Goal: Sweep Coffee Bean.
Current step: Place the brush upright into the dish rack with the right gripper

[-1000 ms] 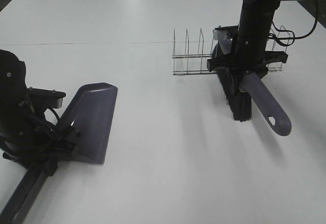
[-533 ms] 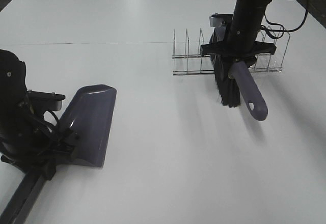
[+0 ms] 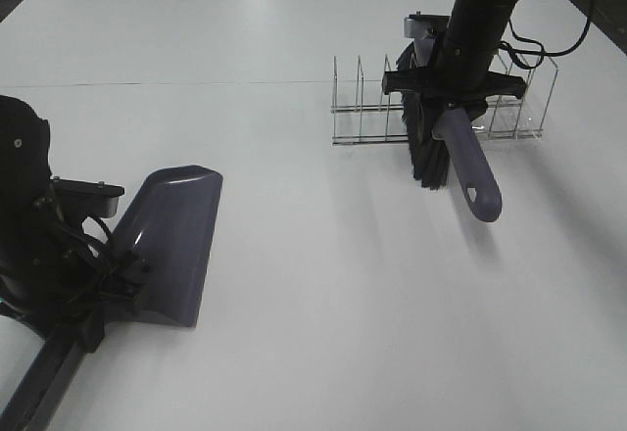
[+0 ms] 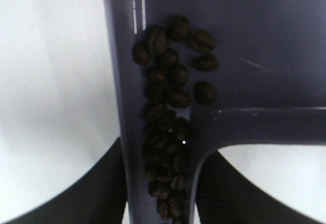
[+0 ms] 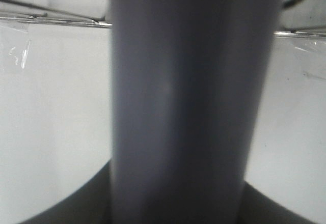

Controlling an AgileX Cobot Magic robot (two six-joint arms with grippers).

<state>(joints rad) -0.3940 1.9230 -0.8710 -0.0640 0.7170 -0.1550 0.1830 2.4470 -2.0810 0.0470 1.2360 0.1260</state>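
All but finished, seemingly. Needed to lower brush [image 3: 468,167] bristles-first between wire rack [image 3: 364,110] dividers, slowly, without snagging. Saw right gripper [image 3: 449,98] clamped on brush handle, left gripper [image 3: 103,289] clamped on dustpan [image 3: 176,230] handle. Found coffee beans [image 4: 168,102] pooled inside dustpan's rear channel, none visible on table [image 3: 313,333].

We see the white bench [image 3: 245,29] brightly lit from overhead, shadows soft; the coffee bean [image 4: 178,75] cluster sits dim, the brush handle [image 5: 178,107] blurred only in the right wrist view.

Dustpan [image 3: 171,240] smooth plastic, slight sheen; coffee beans [image 4: 178,99] matt; rack [image 3: 372,110] shiny wire
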